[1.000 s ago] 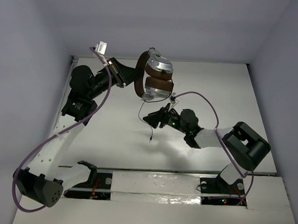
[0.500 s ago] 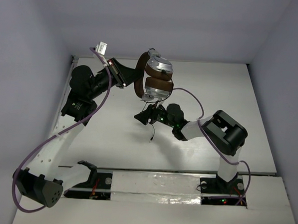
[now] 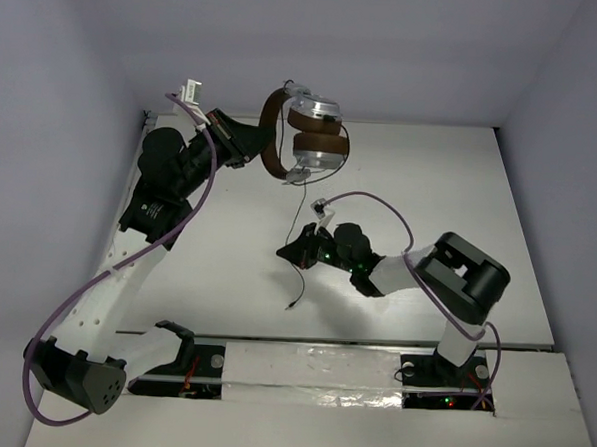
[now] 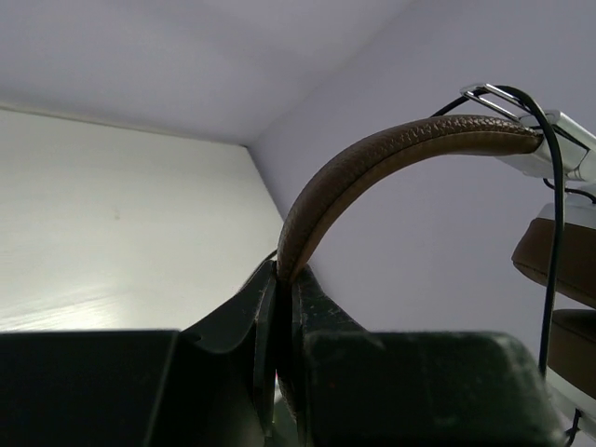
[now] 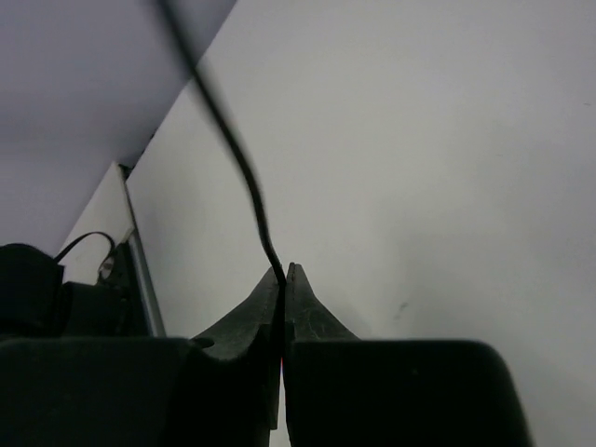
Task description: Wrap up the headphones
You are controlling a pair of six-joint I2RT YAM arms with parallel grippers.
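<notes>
Right hand [image 5: 282, 275]: pressed together on the thin black cord [image 5: 237, 158], which rises out from between the fingertips. In the top view this hand [image 3: 297, 250] sits low over the middle of the surface [image 3: 205, 279].

Cord tail [image 3: 293, 295]: loose below the pinch, trailing toward the near edge. I cannot tell whether its tip touches the surface.

Cord above the pinch [image 3: 295, 208]: runs up to the ear cups [image 3: 317, 144] in a nearly straight line, with little slack showing.

Left hand [image 4: 284, 279]: clamped on the brown headband [image 4: 372, 158] close to the middle of its curve. From above, this hand [image 3: 252, 149] is raised over the far left part of the surface.

Headphones [image 3: 305, 136]: held in the air by the headband, near the far edge and left of its middle, well clear of the surface. The two cups sit together on the side away from the left hand.

Step in hand: most likely the start of winding. One hand steadies the headphones and the other has the cord, and I can make out no full turn around the band or cups.

Next move: probably carrying the pinched cord round the cups or band while the left hand holds firm. The pull should be light, since the band is gripped only near its middle. The long tail suggests several turns, each needing a fresh grip further down the cord.
</notes>
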